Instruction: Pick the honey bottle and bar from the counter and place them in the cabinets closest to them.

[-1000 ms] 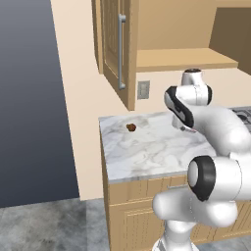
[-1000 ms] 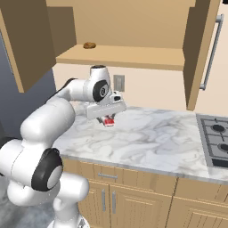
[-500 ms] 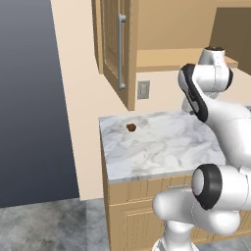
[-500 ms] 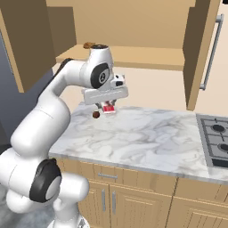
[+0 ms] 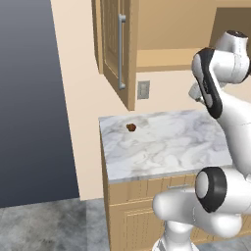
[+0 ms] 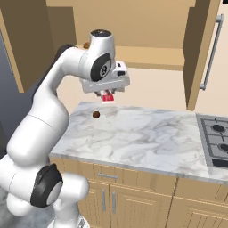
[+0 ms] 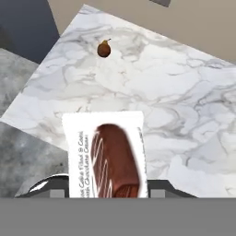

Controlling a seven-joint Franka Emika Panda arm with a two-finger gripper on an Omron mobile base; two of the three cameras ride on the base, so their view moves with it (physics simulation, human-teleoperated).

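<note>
The claw (image 6: pixel 107 95) hangs in the air above the white-grey veined marble table (image 6: pixel 147 138), at the back left part of it, and it is closed on the small flat red-and-white wrapped bar (image 6: pixel 107 97). In the right base view the bar sticks out under the white hand, clearly higher than the marble and not touching it. In the hand view the bar (image 7: pixel 107 156) stands between the two dark finger tips, which are nearly hidden behind its wrapper; the wrapper is white with a picture of a brown chocolate piece and small brown letters on the side.

On the table (image 5: pixel 162 144) lies a tiny brown round lump (image 5: pixel 131 127) near the back left corner. It is also seen in the right base view (image 6: pixel 95 114), lower than the claw and a bit to the left of it, and in the hand view (image 7: pixel 104 48), well apart from the bar.

Above the table are the light wooden wall cabinets (image 6: pixel 202 49). One has an open panelled door with a long vertical silver handle (image 5: pixel 121 51), and a plain wooden shelf (image 6: pixel 151 58) runs behind the arm. A grey wall socket (image 5: pixel 143 89) sits on the beige wall under the cabinet. At the right end of the table is a dark gas hob (image 6: pixel 215 140).
</note>
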